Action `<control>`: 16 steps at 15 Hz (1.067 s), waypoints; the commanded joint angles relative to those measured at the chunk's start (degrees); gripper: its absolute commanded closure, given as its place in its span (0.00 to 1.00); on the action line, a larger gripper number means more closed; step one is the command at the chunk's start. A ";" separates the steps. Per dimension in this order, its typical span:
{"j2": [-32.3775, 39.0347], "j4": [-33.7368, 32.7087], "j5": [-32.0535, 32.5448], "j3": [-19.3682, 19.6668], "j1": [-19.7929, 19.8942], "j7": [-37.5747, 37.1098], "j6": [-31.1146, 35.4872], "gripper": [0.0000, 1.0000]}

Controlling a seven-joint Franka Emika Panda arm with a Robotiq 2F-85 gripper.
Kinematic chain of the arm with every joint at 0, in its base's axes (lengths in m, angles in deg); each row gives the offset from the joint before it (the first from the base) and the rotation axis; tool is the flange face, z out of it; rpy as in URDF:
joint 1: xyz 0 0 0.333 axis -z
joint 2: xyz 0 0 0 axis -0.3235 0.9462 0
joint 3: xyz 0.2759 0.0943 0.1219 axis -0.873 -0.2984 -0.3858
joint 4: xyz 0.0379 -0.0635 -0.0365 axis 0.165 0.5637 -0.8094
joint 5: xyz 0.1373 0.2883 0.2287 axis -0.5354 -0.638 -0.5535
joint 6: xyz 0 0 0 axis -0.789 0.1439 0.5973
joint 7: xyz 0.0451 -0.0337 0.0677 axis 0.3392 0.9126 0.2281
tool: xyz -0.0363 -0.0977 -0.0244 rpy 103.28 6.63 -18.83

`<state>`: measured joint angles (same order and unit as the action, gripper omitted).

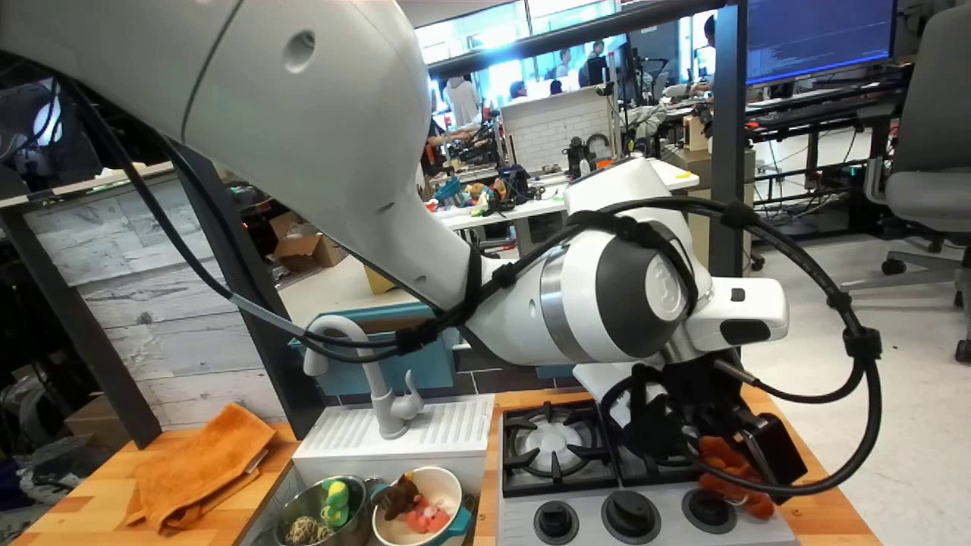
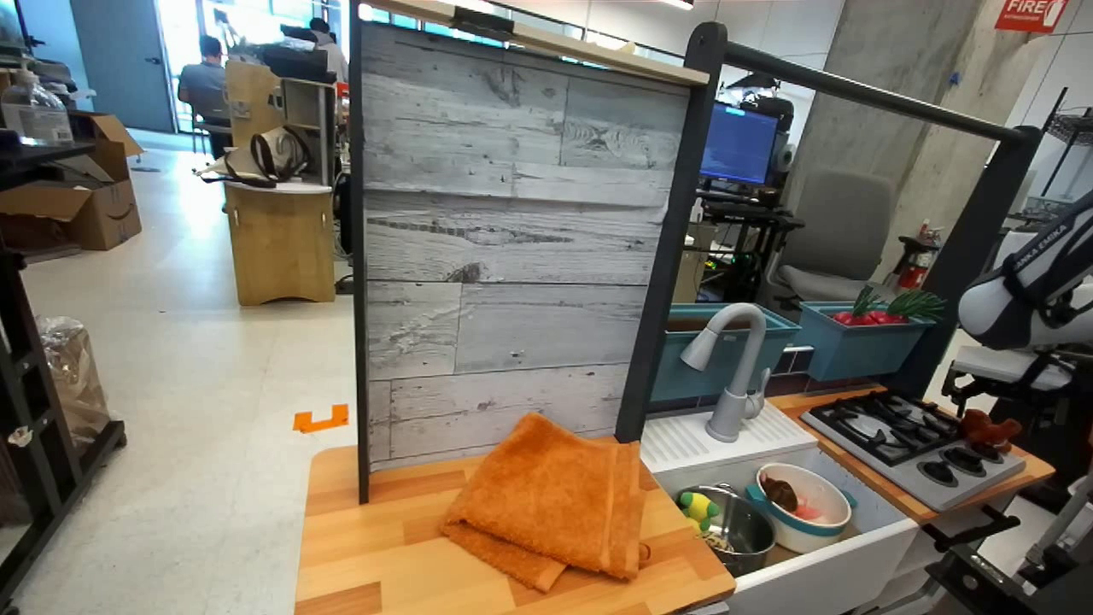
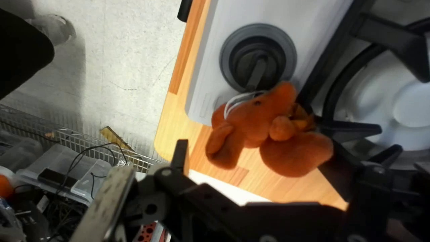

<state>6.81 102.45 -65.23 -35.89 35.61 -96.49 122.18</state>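
An orange plush toy (image 3: 248,124) with a dark eye and a white loop of string lies at the corner of the stove (image 3: 208,84), against a black knob (image 3: 258,57). My gripper (image 3: 257,151) stands open around the toy in the wrist view. A visible gap parts the left finger (image 3: 180,154) from the plush. On the right side the dark finger lies close to the toy, partly hidden; I cannot tell whether they touch. The plush toy (image 1: 728,470) shows partly behind the gripper and cables in an exterior view, and the toy (image 2: 989,430) also appears on the stove's right end.
A steel pot (image 2: 743,534) and a white bowl (image 2: 807,534) holding small toys sit in the sink beside the grey faucet (image 1: 387,409). An orange towel (image 2: 555,504) lies on the wooden counter (image 2: 376,547). Black burner grates (image 1: 557,447) rise left of the gripper.
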 commanded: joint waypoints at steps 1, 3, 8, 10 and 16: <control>3.82 -6.34 0.01 0.36 1.24 -3.23 -2.58 0.34; 4.26 -7.56 0.09 -0.22 1.48 -3.64 -2.72 0.51; -1.28 -2.26 0.00 -1.90 -1.24 -1.36 -2.18 0.90; -9.46 6.86 0.66 -3.84 -3.62 4.07 -5.78 0.99; -24.59 21.36 -1.09 -12.83 -3.22 20.17 -3.50 0.97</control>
<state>-7.46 112.85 -65.17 -43.95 31.63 -84.07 117.96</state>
